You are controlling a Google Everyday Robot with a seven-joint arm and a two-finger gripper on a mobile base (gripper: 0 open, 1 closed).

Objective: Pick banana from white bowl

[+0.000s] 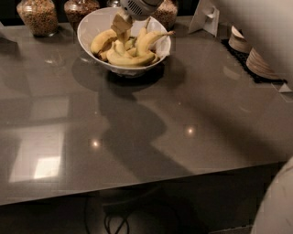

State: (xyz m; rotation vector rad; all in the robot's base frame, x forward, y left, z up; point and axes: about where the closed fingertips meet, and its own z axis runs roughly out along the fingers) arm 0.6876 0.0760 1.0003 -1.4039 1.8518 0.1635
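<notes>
The white bowl (pixel 88 23) stands at the back of the grey table and holds several yellow bananas (pixel 133 57). My gripper (pixel 122 28) comes in from the top edge, just above the middle of the bowl. Its tan fingers (pixel 120 22) are drawn together on the top end of one banana (pixel 122 42), which stands nearly upright among the others. The arm runs out of view at the top.
Glass jars of dry food (pixel 39 16) (pixel 80 8) stand behind the bowl. A white card stand (pixel 206 16) and stacked pale paper bowls and plates (pixel 261 64) are at the back right. The table's front edge (pixel 137 183) is near; my base (pixel 279 205) is at the lower right.
</notes>
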